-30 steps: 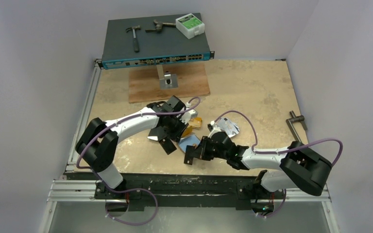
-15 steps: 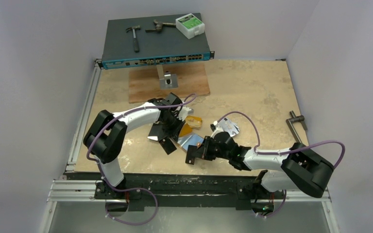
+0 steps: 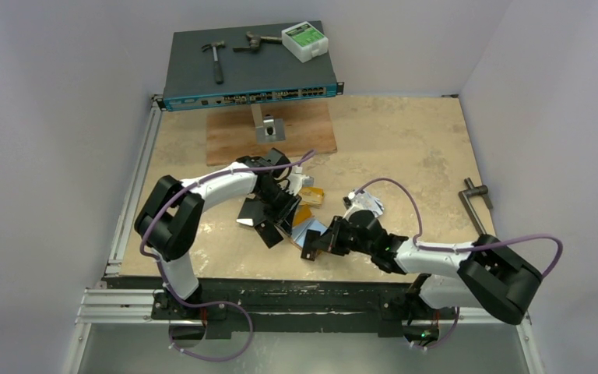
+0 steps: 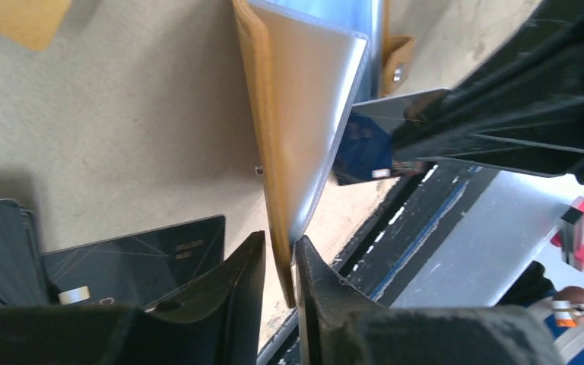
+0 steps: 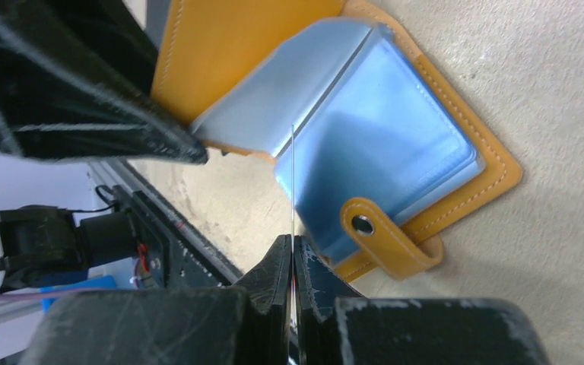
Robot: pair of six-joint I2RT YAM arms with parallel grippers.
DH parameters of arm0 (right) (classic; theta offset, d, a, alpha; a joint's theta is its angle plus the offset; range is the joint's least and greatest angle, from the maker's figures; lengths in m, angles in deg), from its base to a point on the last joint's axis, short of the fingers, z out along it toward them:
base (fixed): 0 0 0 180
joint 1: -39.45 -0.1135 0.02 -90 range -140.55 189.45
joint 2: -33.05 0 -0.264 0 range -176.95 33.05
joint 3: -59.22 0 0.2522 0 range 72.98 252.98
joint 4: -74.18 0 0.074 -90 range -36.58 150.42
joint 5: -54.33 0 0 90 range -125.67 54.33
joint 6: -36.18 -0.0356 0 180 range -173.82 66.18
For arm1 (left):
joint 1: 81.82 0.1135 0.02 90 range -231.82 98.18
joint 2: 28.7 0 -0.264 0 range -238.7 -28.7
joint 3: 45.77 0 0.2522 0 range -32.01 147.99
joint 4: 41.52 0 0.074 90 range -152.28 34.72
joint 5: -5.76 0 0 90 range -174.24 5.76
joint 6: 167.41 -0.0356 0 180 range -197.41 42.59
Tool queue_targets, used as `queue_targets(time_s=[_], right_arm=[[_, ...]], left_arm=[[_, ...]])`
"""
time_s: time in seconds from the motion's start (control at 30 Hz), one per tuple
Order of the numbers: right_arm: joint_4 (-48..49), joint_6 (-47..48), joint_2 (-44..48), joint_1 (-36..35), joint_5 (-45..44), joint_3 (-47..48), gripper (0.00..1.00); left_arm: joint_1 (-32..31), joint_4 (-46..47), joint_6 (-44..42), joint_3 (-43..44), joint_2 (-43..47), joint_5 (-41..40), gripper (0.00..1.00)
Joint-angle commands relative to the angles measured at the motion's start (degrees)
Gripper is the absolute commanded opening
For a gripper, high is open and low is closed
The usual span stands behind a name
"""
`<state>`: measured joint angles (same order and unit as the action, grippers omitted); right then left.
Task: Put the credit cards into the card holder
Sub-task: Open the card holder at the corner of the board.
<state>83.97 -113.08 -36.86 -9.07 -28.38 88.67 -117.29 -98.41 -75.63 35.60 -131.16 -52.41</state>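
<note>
Two wrist views reveal left pincer (image 4: 280, 255) clamping card holder (image 4: 304, 114), right pincer (image 5: 293, 262) a card (image 4: 365, 148).

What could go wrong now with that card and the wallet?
The left gripper pinches only the cover edge of the wallet; it could slip and the wallet flop shut. The card in the right gripper is aimed edge-on at the clear sleeves; it might miss a slot and shove the wallet.

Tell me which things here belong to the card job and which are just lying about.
Job: card holder, held card, black cards, gold cards.
Lying about: hammer, switch, green box, board.
</note>
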Motion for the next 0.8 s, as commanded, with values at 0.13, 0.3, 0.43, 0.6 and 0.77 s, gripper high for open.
queue_targets(time_s=[0.13, 0.3, 0.43, 0.6, 0.77], right_arm=[[4.39, 3.01, -8.95, 0.26, 1.81, 6.66, 0.00], [3.80, 4.63, -8.11, 0.26, 0.29, 8.61, 0.00], [2.31, 6.48, -5.15, 0.26, -2.13, 9.27, 0.00], [1.24, 7.66, -2.97, 0.26, -5.69, 9.60, 0.00], [3.06, 9.25, -8.18, 0.26, -4.30, 11.74, 0.00]], left_arm=[[0.34, -1.89, -3.33, 2.08, -1.96, 4.91, 0.26], [0.68, -1.51, -2.93, 2.49, -2.75, 3.94, 0.28], [1.26, -1.69, -3.00, 2.70, -2.82, 3.96, 0.28], [1.91, -2.07, -3.55, 2.36, -2.99, 5.37, 0.28], [1.95, -2.35, -3.71, 2.67, -2.56, 4.91, 0.29]])
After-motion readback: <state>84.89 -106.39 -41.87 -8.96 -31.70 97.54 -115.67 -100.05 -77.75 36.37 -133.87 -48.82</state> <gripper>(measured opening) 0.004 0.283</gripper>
